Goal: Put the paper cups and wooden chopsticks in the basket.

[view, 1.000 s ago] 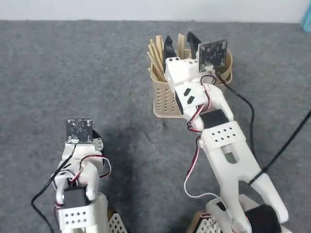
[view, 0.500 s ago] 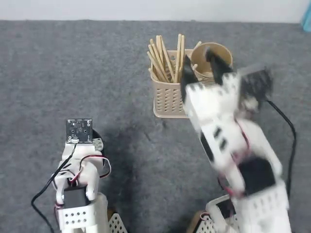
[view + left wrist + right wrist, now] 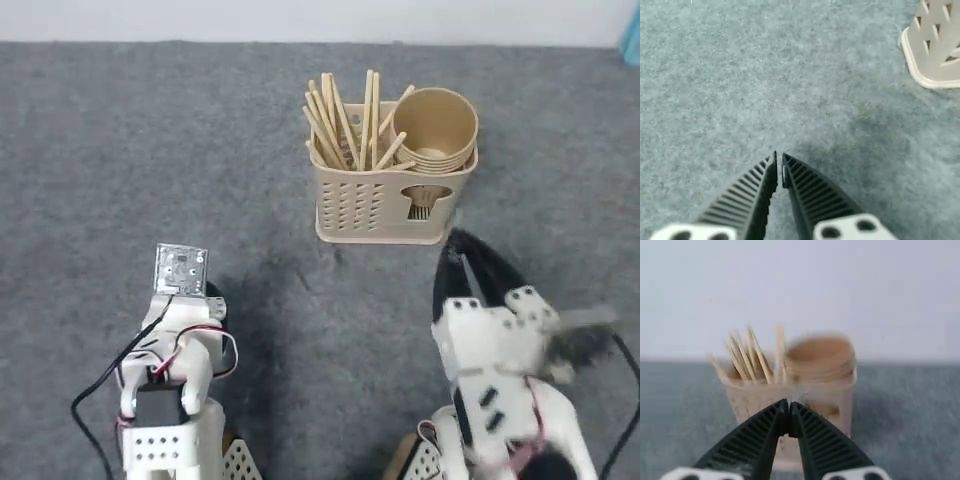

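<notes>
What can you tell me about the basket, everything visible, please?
The basket is a beige, plastic-looking rectangular tub with slotted walls and a cut-out in its near wall. It stands upright on the grey carpeted table. Wooden chopsticks lean in one end; stacked paper cups sit in the other, rising above its rim.

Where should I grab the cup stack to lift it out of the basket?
Probably the rim of the paper cups, from above: one finger inside the open mouth, one outside, away from the chopsticks. They stand upright, walls sunk in the basket.
</notes>
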